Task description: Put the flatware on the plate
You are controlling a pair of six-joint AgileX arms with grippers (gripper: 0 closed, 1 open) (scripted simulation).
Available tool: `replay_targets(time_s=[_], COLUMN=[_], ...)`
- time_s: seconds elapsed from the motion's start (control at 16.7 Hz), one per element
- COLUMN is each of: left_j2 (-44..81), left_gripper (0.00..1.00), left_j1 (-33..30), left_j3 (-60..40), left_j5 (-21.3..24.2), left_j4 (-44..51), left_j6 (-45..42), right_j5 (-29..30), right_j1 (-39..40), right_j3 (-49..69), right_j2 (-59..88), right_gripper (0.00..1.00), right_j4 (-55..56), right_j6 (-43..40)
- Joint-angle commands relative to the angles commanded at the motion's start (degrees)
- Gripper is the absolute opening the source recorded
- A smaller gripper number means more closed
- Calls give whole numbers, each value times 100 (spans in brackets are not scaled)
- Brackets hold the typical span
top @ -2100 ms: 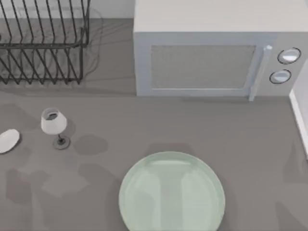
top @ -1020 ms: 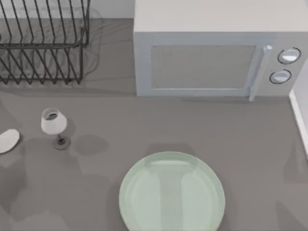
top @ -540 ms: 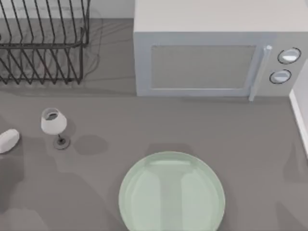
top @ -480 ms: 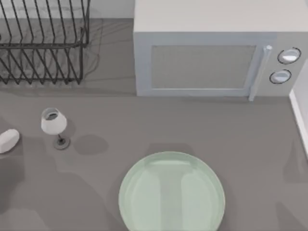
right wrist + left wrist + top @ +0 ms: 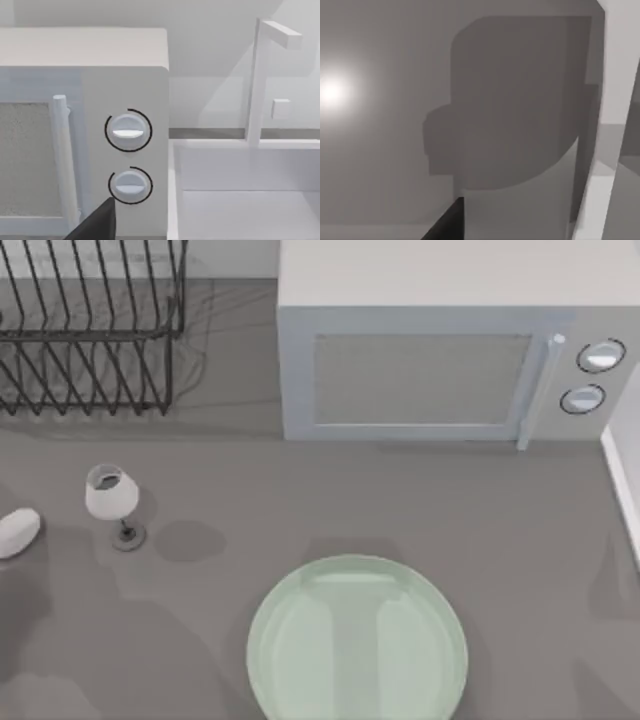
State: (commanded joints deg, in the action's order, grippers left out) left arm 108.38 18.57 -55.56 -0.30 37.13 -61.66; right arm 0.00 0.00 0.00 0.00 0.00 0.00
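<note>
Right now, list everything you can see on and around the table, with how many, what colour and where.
flatware: one, white bowl, at the table's left edge, left of the stemmed glass.
plate: one, pale green, near edge of the table, about the middle.
stemmed glass: one, white bowl on a dark stem, upright, left side, between flatware and plate.
dish rack: one, black wire, far left corner.
microwave: one, pale grey with two round knobs, door shut, far side from the middle to the right.
sink: one, white with a white tap, right of the microwave.
table: one, grey.
gripper parts: a dark finger tip at the edge of each wrist view, left, right.
</note>
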Motion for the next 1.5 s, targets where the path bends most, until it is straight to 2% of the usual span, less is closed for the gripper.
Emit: replay_targets(time_s=[0.42,0.9,0.96,1.2,1.5], left_j2=[0,0,-359,-503,-983], left_gripper=[2,0,0,0,0], left_j1=[0,0,-19,-24,-35], left_j3=[0,0,-117,-449,-1256], left_j5=[0,0,133,131,129], left_j4=[0,0,423,856,2335], left_j6=[0,0,128,99,118], right_j5=[0,0,0,0,0], right_j1=[0,0,0,0,0], right_j3=[0,0,0,0,0], right_j2=[0,0,0,0,0], right_gripper=[100,100,100,100,100], right_j4=[0,0,0,0,0], right_j6=[0,0,0,0,0])
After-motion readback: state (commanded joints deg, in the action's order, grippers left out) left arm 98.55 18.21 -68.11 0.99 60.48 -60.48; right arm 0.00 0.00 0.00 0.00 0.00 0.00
